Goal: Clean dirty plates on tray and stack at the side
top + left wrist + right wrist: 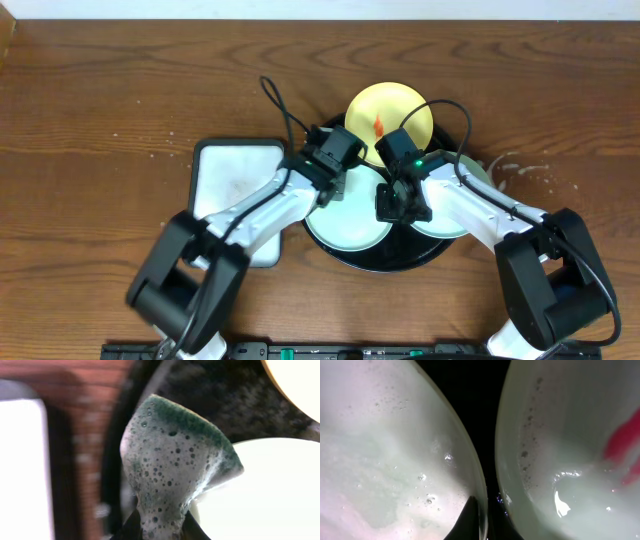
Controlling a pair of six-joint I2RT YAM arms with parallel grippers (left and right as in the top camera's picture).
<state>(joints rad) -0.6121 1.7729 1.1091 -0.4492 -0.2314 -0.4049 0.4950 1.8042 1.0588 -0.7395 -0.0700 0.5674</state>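
On the table (100, 120), the black tray (392, 263) held all 3 plates: the yellow plate (402, 106) at the back, the left green plate (345, 228) and the right green plate (441, 229) in front. The left gripper (159, 532) pinched a foamy sponge (175, 460) by the left one; the right gripper (397, 205) hung low between both (its grip could not be told). Soapy rims could slip, and the red smear (622, 445) might go unwashed.
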